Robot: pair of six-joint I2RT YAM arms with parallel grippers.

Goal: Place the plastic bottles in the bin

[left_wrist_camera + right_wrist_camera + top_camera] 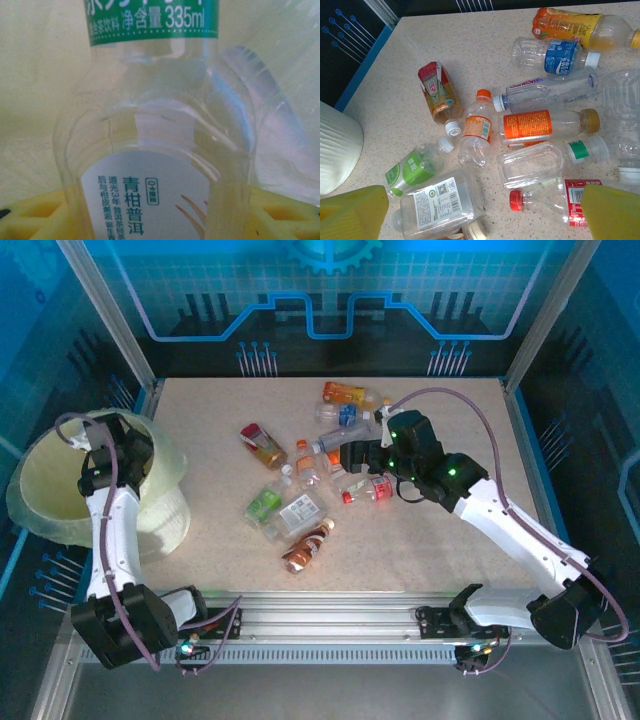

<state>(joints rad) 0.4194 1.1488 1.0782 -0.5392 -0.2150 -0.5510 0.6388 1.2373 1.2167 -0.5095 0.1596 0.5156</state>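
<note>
Several plastic bottles lie scattered mid-table, among them an orange-label one (527, 125), a red-capped one (545, 200), a green-label one (412, 167) and a brown one (308, 545). My right gripper (482, 215) hovers open above this cluster (352, 455), nothing between its yellow fingers (352, 212). My left gripper (100, 455) is over the pale yellow bin (60, 490) at the table's left. A clear green-label bottle (160, 125) sits between its yellow fingers (30, 220), against the bin's bagged inside. Whether the fingers still press it is unclear.
The bin's ribbed wall (335, 150) stands left of the bottle cluster. Metal frame posts and blue panels enclose the table. Bare tabletop (440, 540) lies in front of the bottles and to their right.
</note>
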